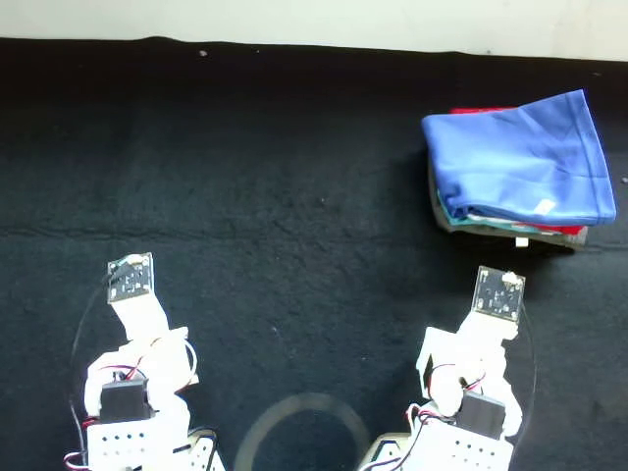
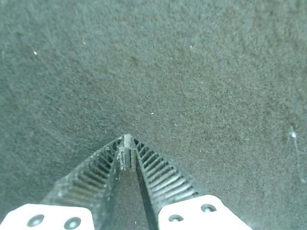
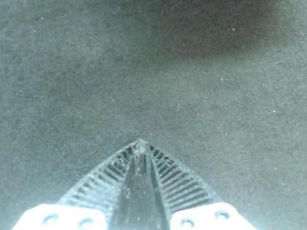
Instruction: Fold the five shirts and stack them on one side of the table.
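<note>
My left gripper: clenched on nothing, the ribbed fingers meeting at the tips. It hangs just over bare cloth with no fabric between them.
My right gripper: likewise shut and empty, tips pressed together and pointing down at the cloth.
Black table cloth: directly beneath and ahead of both grippers. It is flat, with only lint specks on it and no loose shirt within reach.
My arms: in the high view both are drawn in at the near edge of the table, well apart from each other. I judge this a rest pose, keeping my fingers off the finished work.
Stack of shirts: a short way ahead of my right gripper, well apart from the left. It sits close to the table's far corner, which is the one side the task asks for.
Blue shirt: folded on top of the stack and covering most of it, one hem edge turned toward me.
Red shirt: under the blue one, showing as thin strips at the stack's edges. Pale and grey layers peek out lower down.
Count: I cannot tell from here whether all five are in the pile.
Progress: I judge the folding done or nearly so.
</note>
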